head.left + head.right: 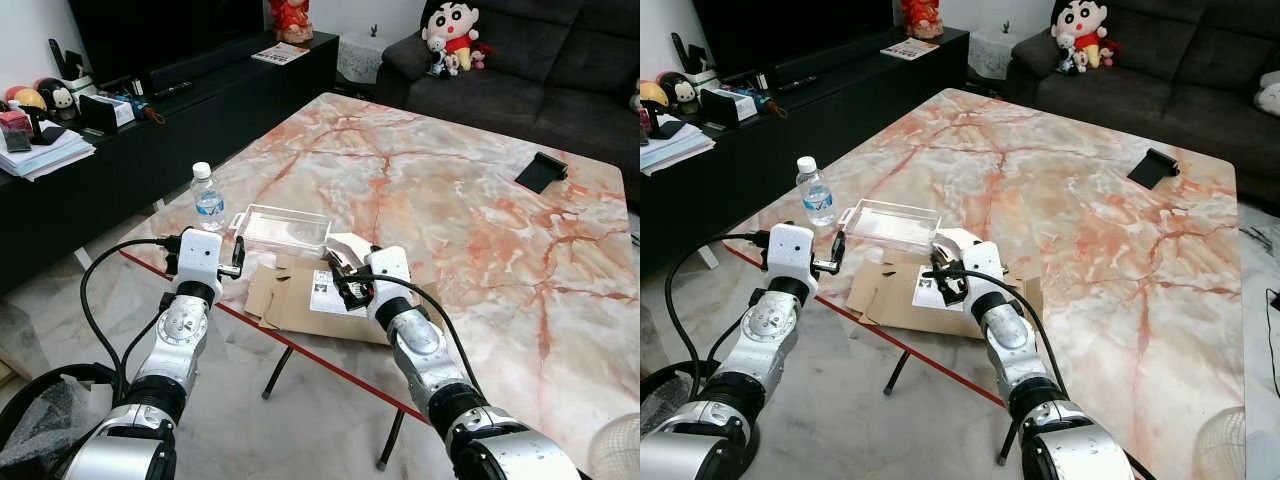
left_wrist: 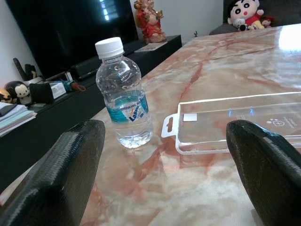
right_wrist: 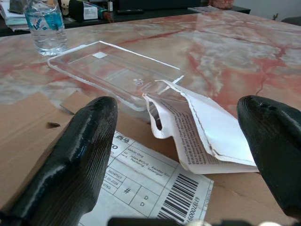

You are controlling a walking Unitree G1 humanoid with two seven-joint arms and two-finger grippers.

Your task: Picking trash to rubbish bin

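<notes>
Facing paper: the torn envelope (image 3: 202, 127) lay straight ahead between the right gripper (image 3: 178, 155) fingers.
Fingers: both wide apart, empty.
Left gripper (image 2: 164, 165): spread, empty.

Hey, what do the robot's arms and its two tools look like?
Both arms are silver, jointed metal with black collars near the shoulders. Each ends in a white boxy wrist block carrying a tool with two long black fingers: left tool, right tool. Loose black cables loop along each arm.

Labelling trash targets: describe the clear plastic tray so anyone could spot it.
On the marble table, near the robot's edge, the clear plastic tray lies flat between the water bottle and the flattened cardboard. Unlike them, it is see-through, shallow and rectangular, with a hang tab.
</notes>
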